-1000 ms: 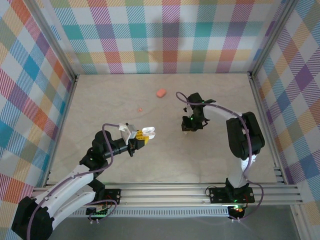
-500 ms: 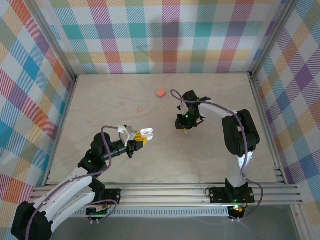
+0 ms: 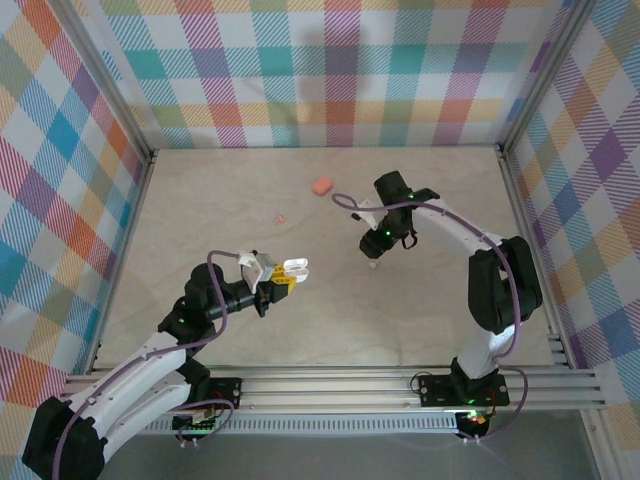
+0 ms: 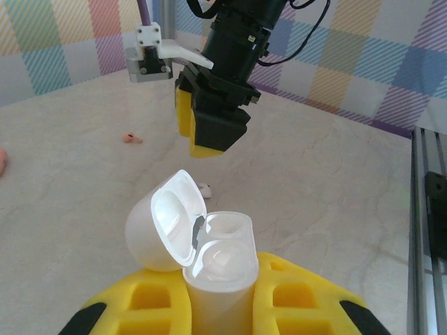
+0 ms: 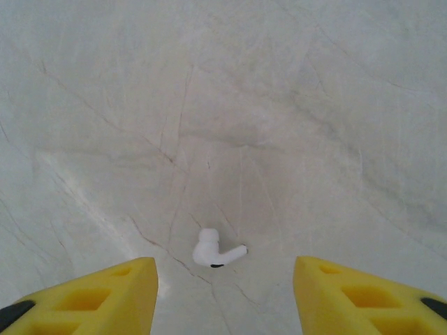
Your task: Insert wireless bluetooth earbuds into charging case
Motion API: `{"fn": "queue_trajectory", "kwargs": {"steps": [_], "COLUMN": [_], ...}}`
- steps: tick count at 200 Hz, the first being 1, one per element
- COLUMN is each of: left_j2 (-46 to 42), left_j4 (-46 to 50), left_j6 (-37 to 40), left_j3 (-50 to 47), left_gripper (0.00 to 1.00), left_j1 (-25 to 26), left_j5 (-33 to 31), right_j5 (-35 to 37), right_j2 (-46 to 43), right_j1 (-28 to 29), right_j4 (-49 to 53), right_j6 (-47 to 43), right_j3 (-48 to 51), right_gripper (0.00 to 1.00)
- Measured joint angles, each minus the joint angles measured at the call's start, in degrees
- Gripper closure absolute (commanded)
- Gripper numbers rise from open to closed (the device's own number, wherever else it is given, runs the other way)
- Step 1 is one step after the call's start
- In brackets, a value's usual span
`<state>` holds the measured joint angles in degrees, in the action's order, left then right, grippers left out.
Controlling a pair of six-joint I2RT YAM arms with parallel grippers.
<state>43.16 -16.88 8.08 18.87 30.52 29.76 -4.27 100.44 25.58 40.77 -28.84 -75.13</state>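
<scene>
My left gripper [image 3: 281, 280] is shut on a white charging case [image 4: 218, 262], holding it upright with its lid [image 4: 164, 220] flipped open to the left; the case [image 3: 295, 268] hangs well above the table. A white earbud [image 5: 213, 251] lies on the table between the open yellow fingers [image 5: 91, 294] of my right gripper [image 5: 225, 296]. From above, the right gripper [image 3: 377, 248] hovers just over that bud [image 3: 373, 265]. A salmon-pink earbud [image 3: 280, 219] lies further left and back. I cannot tell what sits in the case's sockets.
A salmon-pink case [image 3: 321, 186] lies shut near the back middle. Plaid walls enclose the marble table [image 3: 200, 190] on three sides, and a metal rail [image 3: 340, 385] runs along the near edge. In the left wrist view the right gripper [image 4: 209, 125] hangs beyond the white case.
The right arm's elbow swung out to the right and its gripper shifted slightly over the white bud. The left gripper with the open case barely moved.
</scene>
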Motion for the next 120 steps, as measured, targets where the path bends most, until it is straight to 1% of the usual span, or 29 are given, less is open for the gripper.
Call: {"fn": "queue_trajectory", "kwargs": {"steps": [21,56,88,120], "left_j2": [0.39,-0.92,-3.06,-4.57], "left_j4": [1.36,1.92,1.66,1.75], "left_j6": [0.57,0.55,0.09,-0.07], "left_j3": [1.49,1.92,1.09,1.09], "left_gripper": [1.00,1.00,1.00,1.00], "left_j1": [0.02,0.07,0.07,0.07], "left_j5": [1.25,2.12,2.12,2.05], "right_j5": [0.44,0.87,2.67,5.44], "right_j2": [0.00,0.00,-0.13,-0.11], "right_j1": [0.13,0.39,0.52,1.05], "right_j4": [0.07,0.42,-2.38,-6.03], "right_j6": [-8.44,-18.27,-24.20,-28.15], "right_j3": [3.17,6.27,7.87,10.45], "right_gripper": [0.45,0.45,0.44,0.44]}}
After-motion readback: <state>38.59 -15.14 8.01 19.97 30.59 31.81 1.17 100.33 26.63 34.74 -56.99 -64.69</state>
